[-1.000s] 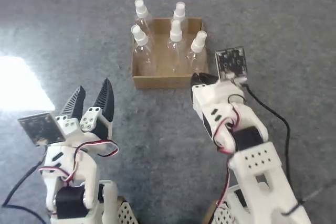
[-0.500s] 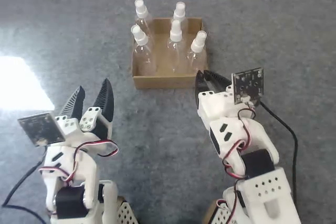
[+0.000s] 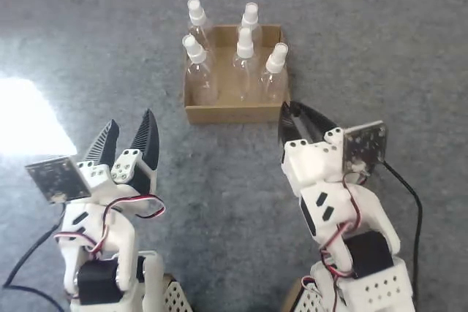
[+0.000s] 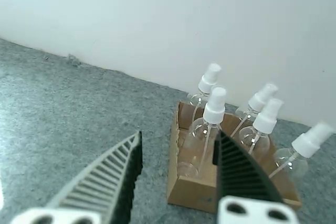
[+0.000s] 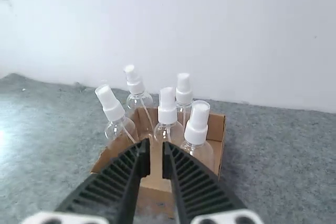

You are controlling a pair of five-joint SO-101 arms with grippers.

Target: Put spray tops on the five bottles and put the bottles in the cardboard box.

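- The five bottles stand upright in the cardboard box, each with a white spray top on it.
- The box sits at the far side of the grey tabletop.
- The right hand is just beside the box's near right corner, fingers a narrow gap apart, holding nothing.
- The left hand is well apart from the box, spread wide and empty.

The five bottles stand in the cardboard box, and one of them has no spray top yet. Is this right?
Not quite: every one of the five bottles in the cardboard box carries a white spray top. The high view shows all five tops.
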